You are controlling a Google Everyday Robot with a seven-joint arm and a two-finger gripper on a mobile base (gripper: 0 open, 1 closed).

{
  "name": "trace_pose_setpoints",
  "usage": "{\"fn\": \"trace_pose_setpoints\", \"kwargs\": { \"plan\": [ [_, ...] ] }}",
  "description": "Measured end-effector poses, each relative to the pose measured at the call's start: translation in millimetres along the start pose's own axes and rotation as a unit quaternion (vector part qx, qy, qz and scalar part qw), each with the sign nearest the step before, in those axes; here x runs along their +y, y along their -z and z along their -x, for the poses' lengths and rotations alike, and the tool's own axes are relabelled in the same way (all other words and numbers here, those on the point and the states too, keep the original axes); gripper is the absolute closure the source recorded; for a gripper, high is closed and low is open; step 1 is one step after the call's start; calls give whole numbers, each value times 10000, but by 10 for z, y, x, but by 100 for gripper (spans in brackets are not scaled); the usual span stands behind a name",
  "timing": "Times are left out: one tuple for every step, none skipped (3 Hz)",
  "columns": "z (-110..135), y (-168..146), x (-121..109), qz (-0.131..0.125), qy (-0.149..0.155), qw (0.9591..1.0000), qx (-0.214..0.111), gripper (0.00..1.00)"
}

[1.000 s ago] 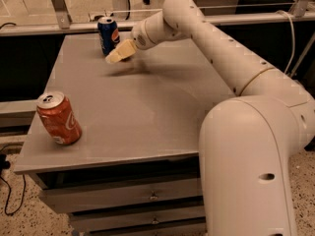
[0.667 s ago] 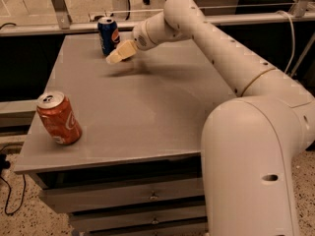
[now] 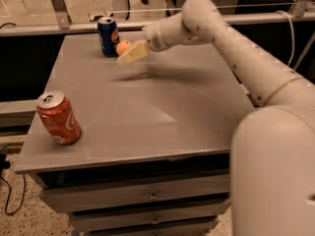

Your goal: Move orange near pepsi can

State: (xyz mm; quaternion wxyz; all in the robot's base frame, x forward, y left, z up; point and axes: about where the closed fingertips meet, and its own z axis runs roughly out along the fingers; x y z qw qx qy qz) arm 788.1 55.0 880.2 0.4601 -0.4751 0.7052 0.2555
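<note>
Orange (image 3: 123, 47) is just beside pepsi can (image 3: 108, 36), as tasked; gripper (image 3: 130, 55) adjoins it, jaw state cannot be told.

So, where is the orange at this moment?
In the camera view the orange is at the far left part of the table, just right of the pepsi can, with the tool close at its lower right.

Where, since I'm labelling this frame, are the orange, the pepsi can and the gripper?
orange (image 3: 123, 46): camera view, its rounded front.
pepsi can (image 3: 108, 37): camera view, its blue side.
gripper (image 3: 124, 59): camera view, its tip, beside the orange.
</note>
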Motion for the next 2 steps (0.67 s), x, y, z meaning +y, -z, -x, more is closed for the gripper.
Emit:
{"fn": "trace_pose_setpoints", "kwargs": {
  "plan": [
    [-235,763,-78,-72,260,9985,-471,0],
    [-403,1437,-103,-262,425,9945,-920,0]
  ]
}}
